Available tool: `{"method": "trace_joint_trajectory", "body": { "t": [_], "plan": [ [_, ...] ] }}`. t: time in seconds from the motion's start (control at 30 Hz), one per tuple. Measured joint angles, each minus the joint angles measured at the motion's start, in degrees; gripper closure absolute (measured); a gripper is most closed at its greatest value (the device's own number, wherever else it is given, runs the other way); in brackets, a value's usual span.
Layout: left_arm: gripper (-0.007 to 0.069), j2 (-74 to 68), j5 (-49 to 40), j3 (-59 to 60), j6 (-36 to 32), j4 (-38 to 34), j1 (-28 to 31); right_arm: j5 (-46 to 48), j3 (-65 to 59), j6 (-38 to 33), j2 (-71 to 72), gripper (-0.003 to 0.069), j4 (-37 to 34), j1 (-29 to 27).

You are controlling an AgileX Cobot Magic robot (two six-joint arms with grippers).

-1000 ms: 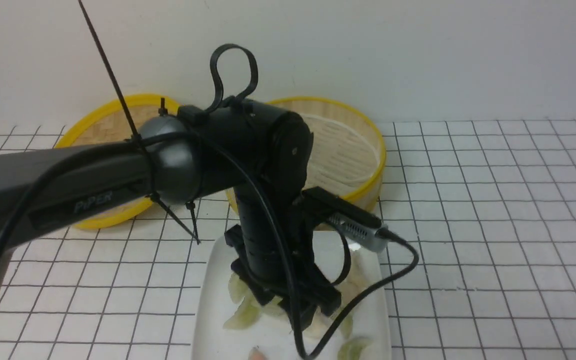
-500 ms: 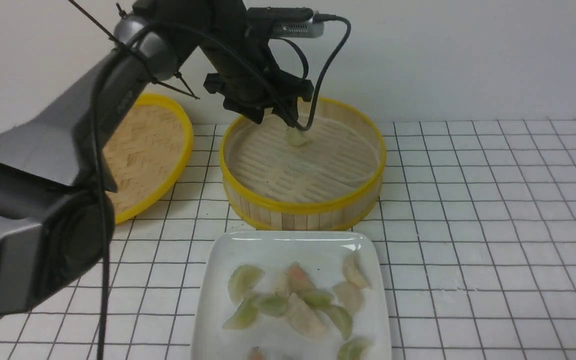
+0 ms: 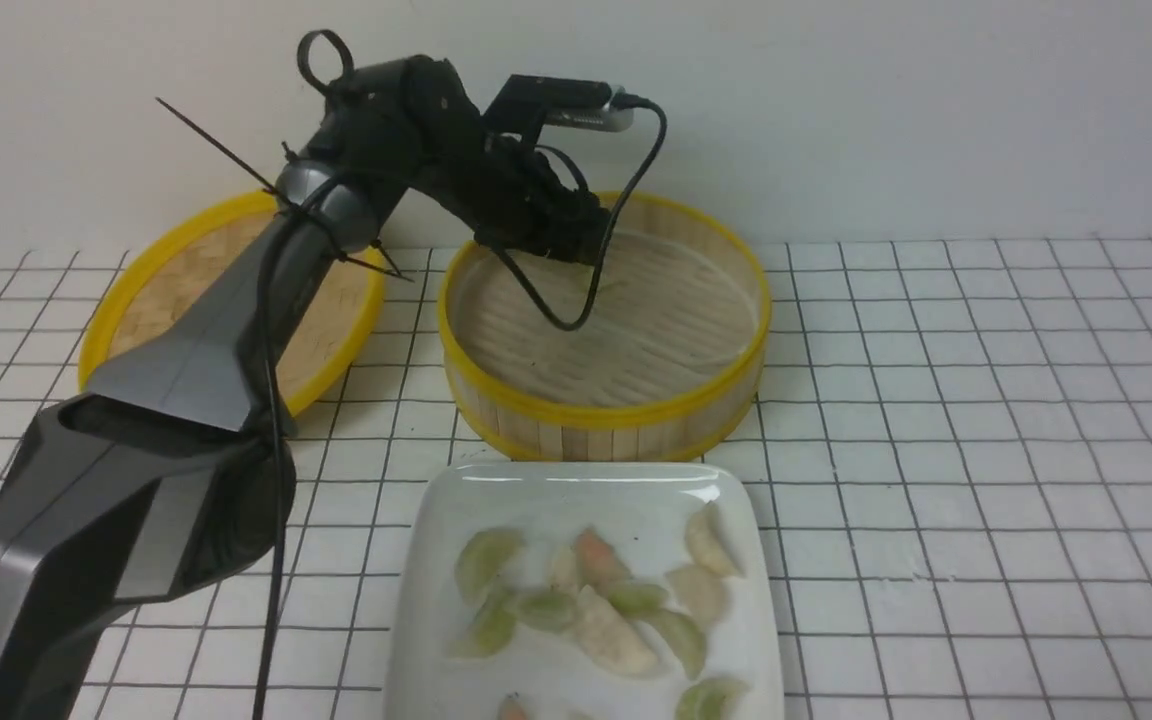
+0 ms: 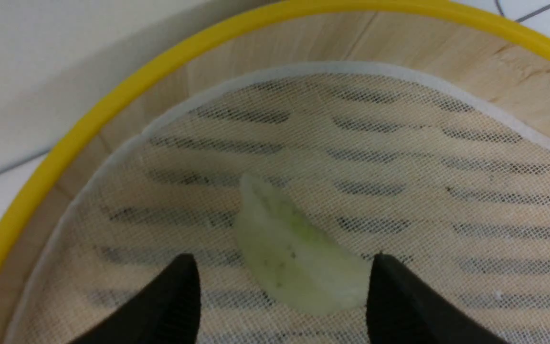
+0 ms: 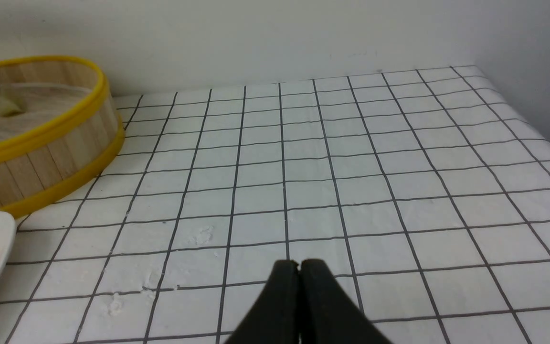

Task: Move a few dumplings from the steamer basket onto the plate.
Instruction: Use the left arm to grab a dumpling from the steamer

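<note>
The left gripper is open, with one finger on each side of a green dumpling. The dumpling lies on the mesh floor of the steamer basket. The right gripper is closed tight, with the desk under it. The desk is white with black lines, and the wall behind is plain. The plate, on the near side of the basket, holds more dumplings. Half a second ago the left gripper was higher up; now it is down in the basket.

A plain off-white wall stands at the far side of a bench covered in white, black-gridded cloth, softly and evenly lit.
</note>
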State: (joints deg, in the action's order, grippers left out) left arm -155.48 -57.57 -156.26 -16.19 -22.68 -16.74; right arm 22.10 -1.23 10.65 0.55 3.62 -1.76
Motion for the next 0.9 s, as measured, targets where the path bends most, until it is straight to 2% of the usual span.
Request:
{"method": "trace_joint_trajectory", "body": {
  "t": [0.2,0.47,0.53,0.6,0.63,0.67,0.9],
  "plan": [
    [0.02,-2.16,2.54,-0.11,-5.46,-0.96,0.0,0.0,0.0,0.0,0.0,0.0669,0.0,0.0],
    [0.0202,-4.52,5.1,-0.36,-7.97,-2.94,0.0,0.0,0.0,0.0,0.0,0.0669,0.0,0.0],
    [0.0239,-4.59,4.95,-0.38,-8.03,-3.39,0.0,0.0,0.0,0.0,0.0,0.0669,0.0,0.0],
    [0.0314,-4.59,4.17,-0.58,-8.14,-3.9,-0.05,0.0,0.0,0.0,0.0,0.0669,0.0,0.0],
    [0.0386,-4.59,3.59,-1.02,-8.28,-3.96,-0.12,0.0,0.0,0.0,0.0,0.0669,0.0,0.0],
    [0.0403,-4.59,3.35,-1.25,-8.35,-3.96,-0.12,0.0,0.0,0.0,0.0,0.0669,0.0,0.0],
    [0.0421,-4.59,-4.75,-6.73,-7.57,-1.01,0.0,0.0,0.0,0.0,0.0,0.0669,0.0,0.0]
  ]
}}
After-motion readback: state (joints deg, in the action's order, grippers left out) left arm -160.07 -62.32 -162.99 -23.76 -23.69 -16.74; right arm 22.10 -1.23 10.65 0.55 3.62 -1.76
